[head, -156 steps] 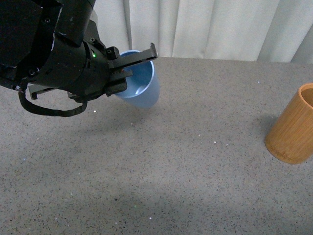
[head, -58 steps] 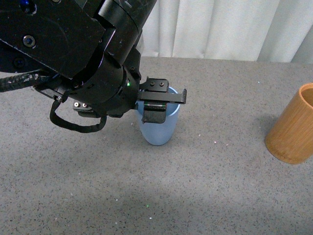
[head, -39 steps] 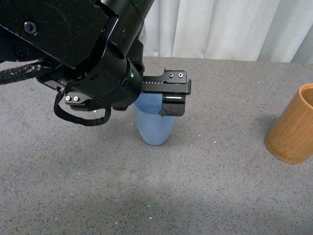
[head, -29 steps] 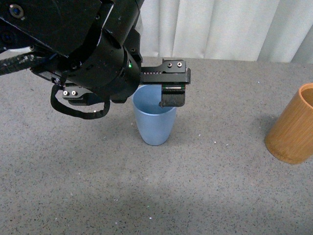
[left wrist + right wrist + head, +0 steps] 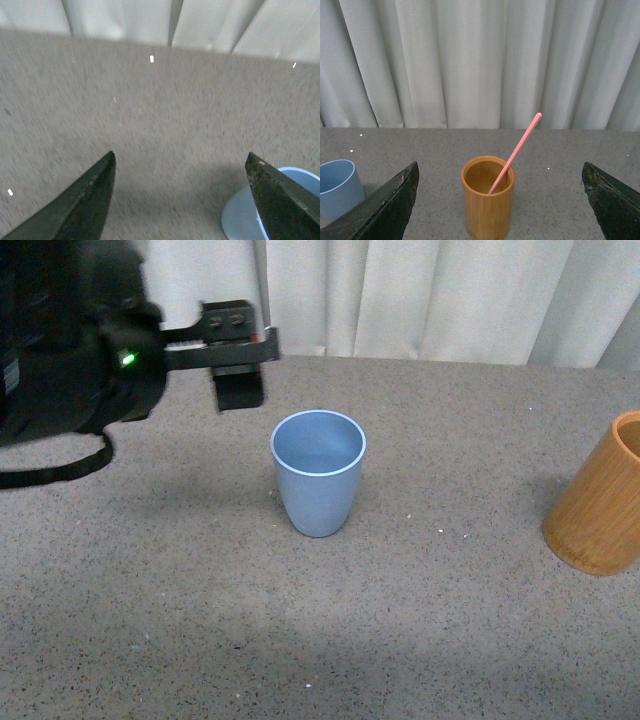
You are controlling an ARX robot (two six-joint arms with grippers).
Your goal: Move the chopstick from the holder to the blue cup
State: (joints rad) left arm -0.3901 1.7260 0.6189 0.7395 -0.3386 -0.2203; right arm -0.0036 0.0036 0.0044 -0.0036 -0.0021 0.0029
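The blue cup [image 5: 318, 475] stands upright and empty near the middle of the grey table; a part of it shows in the left wrist view as the blue cup [image 5: 239, 221]. My left gripper [image 5: 238, 390] hangs open above the table, up and to the left of the cup, apart from it; in its own view the left gripper [image 5: 178, 159] holds nothing. The orange-brown holder [image 5: 488, 202] stands upright with one pink chopstick [image 5: 517, 149] leaning out of it. My right gripper [image 5: 500, 169] is open, short of the holder. In the front view the holder [image 5: 598, 502] is at the right edge.
A pale pleated curtain [image 5: 440, 295] hangs along the table's far edge. The tabletop [image 5: 330, 630] is grey and speckled. In the right wrist view the blue cup [image 5: 337, 187] stands to one side of the holder.
The left gripper carried the tilted blue cup to the table's middle, set it upright, let go, and rose away to the upper left.
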